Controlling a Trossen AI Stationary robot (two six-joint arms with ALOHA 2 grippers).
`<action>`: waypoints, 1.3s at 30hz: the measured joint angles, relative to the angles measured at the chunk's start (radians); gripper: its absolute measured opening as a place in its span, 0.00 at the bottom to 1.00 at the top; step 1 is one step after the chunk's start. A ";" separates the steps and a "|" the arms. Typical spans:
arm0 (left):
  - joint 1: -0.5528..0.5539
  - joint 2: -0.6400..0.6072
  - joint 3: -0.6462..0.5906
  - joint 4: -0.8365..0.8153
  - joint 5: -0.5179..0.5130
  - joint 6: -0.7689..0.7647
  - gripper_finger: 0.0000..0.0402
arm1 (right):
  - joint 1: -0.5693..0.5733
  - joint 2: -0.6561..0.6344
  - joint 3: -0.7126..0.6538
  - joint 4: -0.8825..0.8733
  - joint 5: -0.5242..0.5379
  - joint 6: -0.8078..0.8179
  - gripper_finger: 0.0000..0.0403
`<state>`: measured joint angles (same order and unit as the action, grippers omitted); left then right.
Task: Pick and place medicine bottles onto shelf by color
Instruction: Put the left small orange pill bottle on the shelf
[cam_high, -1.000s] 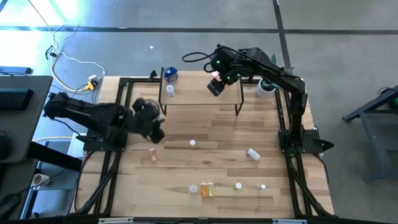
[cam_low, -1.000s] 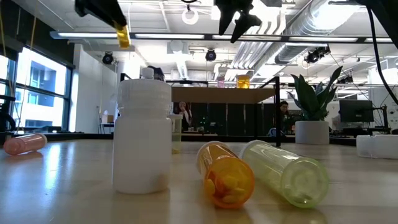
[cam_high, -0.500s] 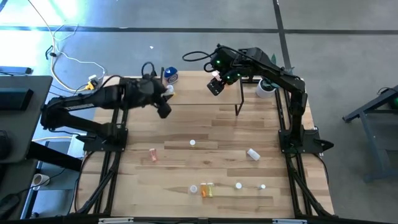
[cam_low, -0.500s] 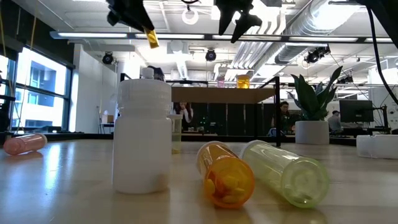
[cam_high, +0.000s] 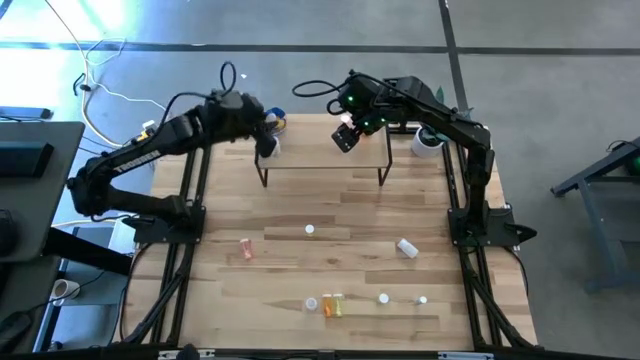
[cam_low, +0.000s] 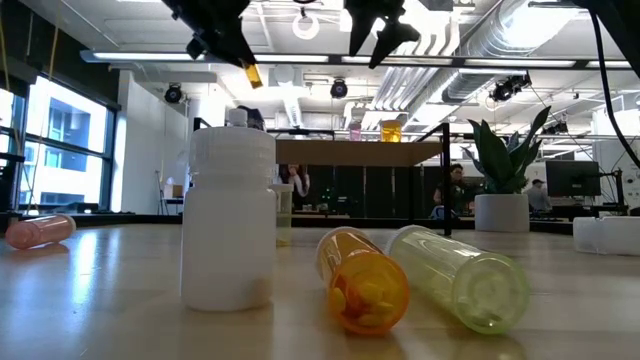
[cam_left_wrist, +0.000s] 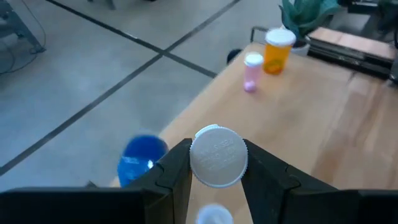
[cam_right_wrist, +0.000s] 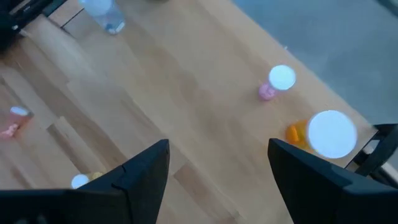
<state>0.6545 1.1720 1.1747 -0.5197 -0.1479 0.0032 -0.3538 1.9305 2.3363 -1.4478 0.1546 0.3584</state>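
Loose medicine bottles (cam_high: 333, 304) lie scattered on the near surface (cam_high: 300, 260); small, light, rigid and likely slick, they are best pinched across the body below the cap. Farther off, the left tool (cam_left_wrist: 214, 171) is closed on a white-capped amber bottle (cam_left_wrist: 218, 155) above the shelf's (cam_high: 310, 160) left end. The right tool (cam_right_wrist: 217, 165) hangs wide open and empty over its right part.

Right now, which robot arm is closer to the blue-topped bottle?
Left. The left gripper, holding a white-capped bottle, hovers right beside the blue-topped bottle; the right gripper hangs farther along the shelf.
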 joint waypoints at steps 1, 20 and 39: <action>0.014 0.018 0.017 -0.005 0.012 0.004 0.28 | 0.000 0.000 0.000 0.002 0.013 0.000 0.65; 0.043 0.309 0.189 -0.121 0.059 0.034 0.28 | -0.125 0.000 0.000 -0.006 0.095 -0.057 0.65; 0.033 0.389 0.189 -0.194 0.035 0.026 0.28 | -0.208 0.000 0.000 -0.006 0.092 -0.132 0.65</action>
<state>0.6872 1.5612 1.3640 -0.7136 -0.1131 0.0296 -0.5616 1.9305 2.3363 -1.4536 0.2466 0.2264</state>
